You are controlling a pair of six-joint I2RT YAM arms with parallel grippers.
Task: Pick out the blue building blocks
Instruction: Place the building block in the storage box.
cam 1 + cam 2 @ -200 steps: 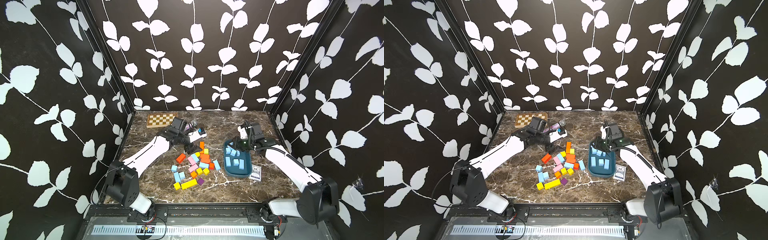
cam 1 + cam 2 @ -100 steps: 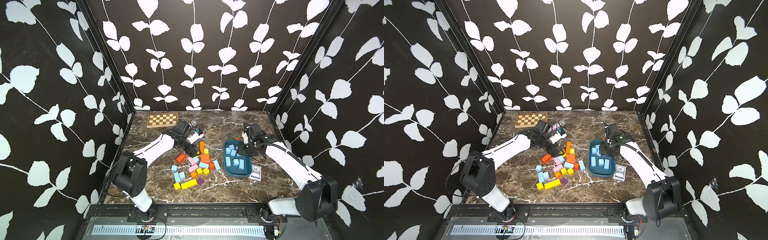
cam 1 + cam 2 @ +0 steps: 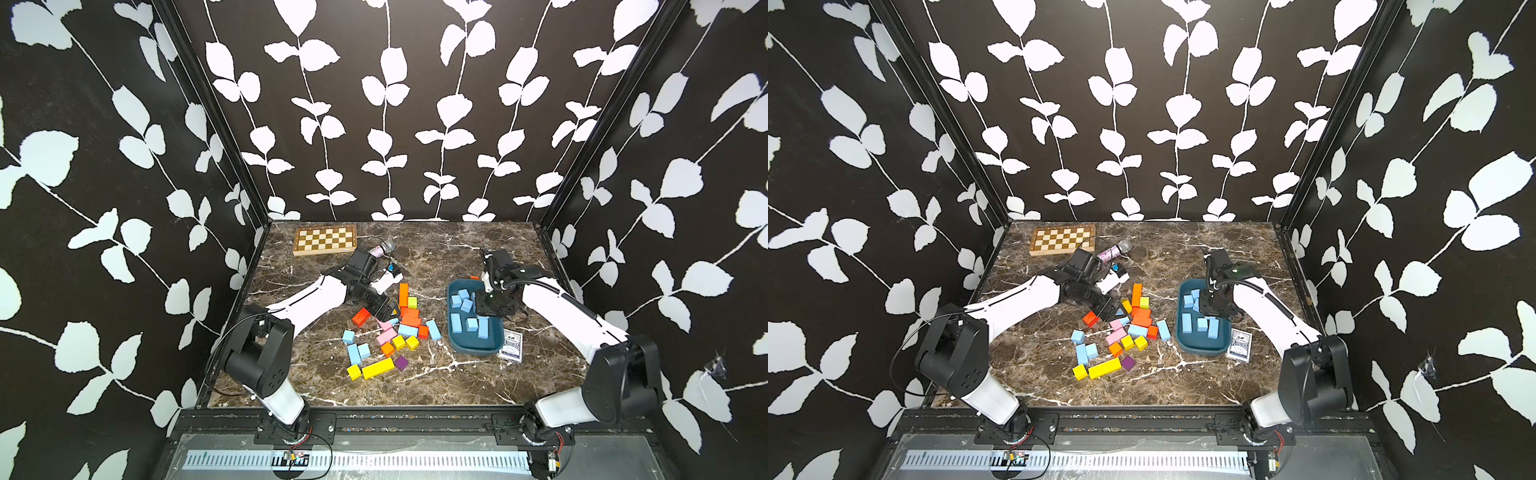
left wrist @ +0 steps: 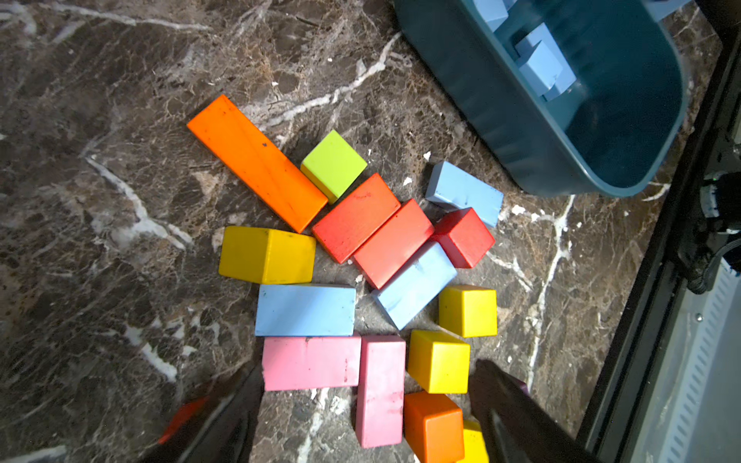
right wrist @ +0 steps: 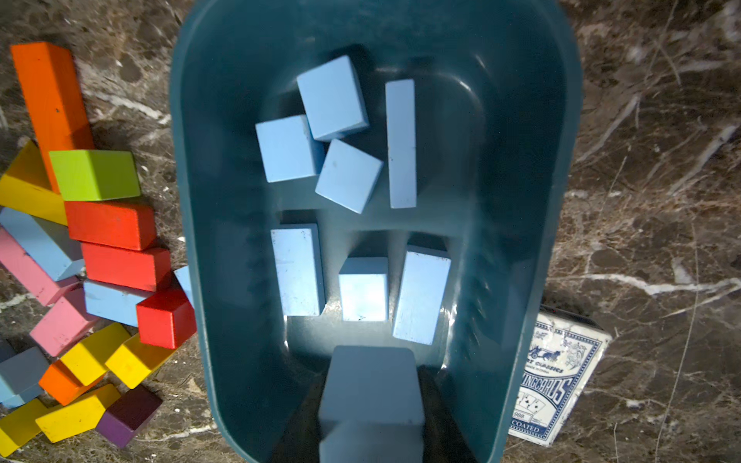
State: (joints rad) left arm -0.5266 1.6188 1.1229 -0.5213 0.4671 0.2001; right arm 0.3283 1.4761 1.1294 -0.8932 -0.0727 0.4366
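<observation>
Blue building blocks (image 5: pixel 296 272): long bars lie lengthwise along the tray (image 5: pixel 192 160).

Some blue blocks (image 3: pixel 1186 323) sit in the tray (image 3: pixel 1196 348) (others lie beside).

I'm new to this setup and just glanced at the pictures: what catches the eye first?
A bright heap of mixed blocks sits mid-table, with the open left gripper above it. Beside it, a dark teal tray holds only blue blocks, and the right gripper holds another blue block over it.
</observation>
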